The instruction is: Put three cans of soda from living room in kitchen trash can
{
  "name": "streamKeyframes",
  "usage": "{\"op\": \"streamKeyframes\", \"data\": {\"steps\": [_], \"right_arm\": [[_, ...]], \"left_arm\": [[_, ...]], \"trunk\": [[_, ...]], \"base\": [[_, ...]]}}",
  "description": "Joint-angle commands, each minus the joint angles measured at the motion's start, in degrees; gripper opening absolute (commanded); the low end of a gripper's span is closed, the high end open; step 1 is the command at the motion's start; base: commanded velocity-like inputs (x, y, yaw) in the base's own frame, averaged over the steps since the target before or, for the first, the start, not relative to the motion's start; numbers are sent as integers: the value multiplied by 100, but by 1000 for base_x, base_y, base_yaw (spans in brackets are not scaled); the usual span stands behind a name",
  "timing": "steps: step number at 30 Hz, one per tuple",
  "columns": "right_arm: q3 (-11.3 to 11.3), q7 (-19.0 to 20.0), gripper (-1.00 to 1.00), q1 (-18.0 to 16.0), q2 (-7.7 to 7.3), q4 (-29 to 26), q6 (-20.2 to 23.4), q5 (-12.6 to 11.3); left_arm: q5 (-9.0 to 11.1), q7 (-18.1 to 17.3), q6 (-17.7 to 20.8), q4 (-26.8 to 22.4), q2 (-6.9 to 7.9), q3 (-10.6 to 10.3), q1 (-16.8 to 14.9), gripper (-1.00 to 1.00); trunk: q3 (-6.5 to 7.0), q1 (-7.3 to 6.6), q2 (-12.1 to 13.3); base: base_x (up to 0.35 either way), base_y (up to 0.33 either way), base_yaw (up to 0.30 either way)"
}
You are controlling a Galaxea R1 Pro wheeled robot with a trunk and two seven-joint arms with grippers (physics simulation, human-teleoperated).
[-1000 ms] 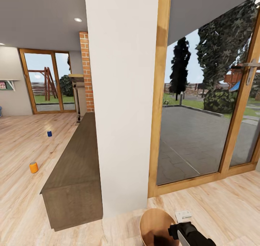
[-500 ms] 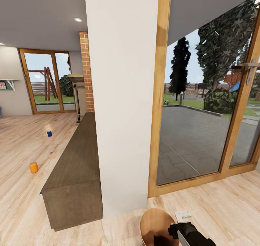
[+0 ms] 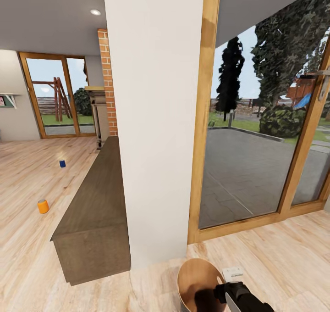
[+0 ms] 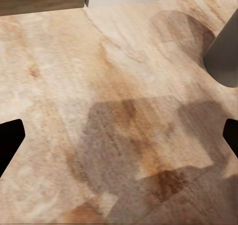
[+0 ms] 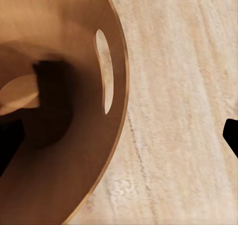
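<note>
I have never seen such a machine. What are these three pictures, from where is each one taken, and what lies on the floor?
It is a wheeled robot with two arms in a simulated house. The large picture comes from its head camera, looking forward and down. On the wooden floor at the left stand an orange soda can and, farther away, a blue soda can, beside a long brown cabinet. Near the bottom is a round wooden trash can, with the right gripper over it. The other two pictures come from cameras on the wrists. The left wrist sees bare floor; the right wrist looks into the trash can. Both grippers seem open and hold nothing.
</note>
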Motion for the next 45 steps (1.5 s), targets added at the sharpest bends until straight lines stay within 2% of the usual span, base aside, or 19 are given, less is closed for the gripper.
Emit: {"op": "streamKeyframes", "data": {"steps": [1, 36, 40, 45], "right_arm": [[0, 0, 100, 1, 0, 0, 0, 0], [9, 0, 100, 1, 0, 0, -1, 9], [9, 0, 100, 1, 0, 0, -1, 10], [9, 0, 100, 1, 0, 6, -1, 11]], "left_arm": [[0, 0, 0, 0, 0, 0, 0, 100], [0, 0, -3, 18, 0, 0, 0, 100], [0, 0, -1, 18, 0, 0, 0, 100], [0, 0, 0, 14, 0, 0, 0, 100]], "trunk": [[0, 0, 0], [0, 0, 0], [-89, 10, -5], [-89, 10, -5]], "base": [[0, 0, 0], [67, 0, 0], [2, 0, 0], [0, 0, 0]]}}
